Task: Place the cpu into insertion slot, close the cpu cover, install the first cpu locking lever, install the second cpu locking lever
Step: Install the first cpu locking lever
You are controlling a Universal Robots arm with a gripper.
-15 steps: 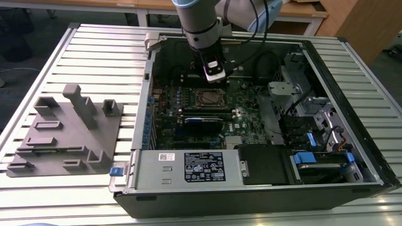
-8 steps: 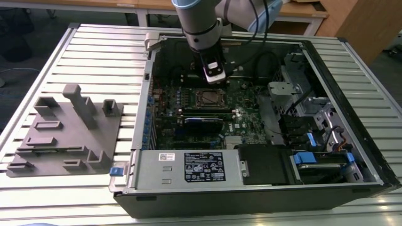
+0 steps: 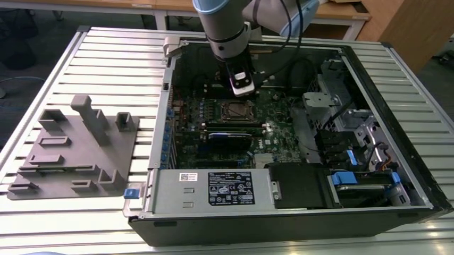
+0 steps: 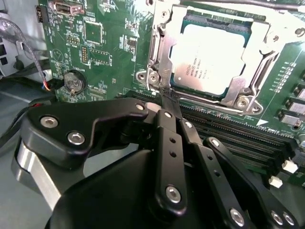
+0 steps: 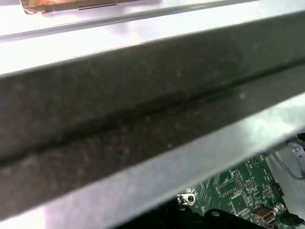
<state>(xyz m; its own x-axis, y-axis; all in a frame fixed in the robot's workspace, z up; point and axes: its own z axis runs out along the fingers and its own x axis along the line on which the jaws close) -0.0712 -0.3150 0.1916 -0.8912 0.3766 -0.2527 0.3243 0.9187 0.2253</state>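
The cpu (image 4: pixel 214 52), a silvery square chip, lies in the insertion slot (image 3: pixel 234 110) on the green motherboard. The cpu cover (image 4: pixel 248 78), a silver frame with a window, lies flat over it and the chip's top shows through. A thin metal lever (image 4: pixel 153 47) runs along one side of the socket. My gripper (image 4: pixel 167 98) is shut, its black fingers meeting at the socket's corner, just off the cover's edge. In the exterior view the gripper (image 3: pixel 243 91) hangs inside the open computer case, directly behind the socket.
Long black memory slots (image 4: pixel 228 129) run beside the socket, and a coin battery (image 4: pixel 74 81) sits on the board. The case wall (image 5: pixel 143 109) is close to the wrist. A grey fixture (image 3: pixel 71 149) lies on the exterior view's left. The power supply (image 3: pixel 212 188) and drive bays (image 3: pixel 354 175) sit at the case's near side.
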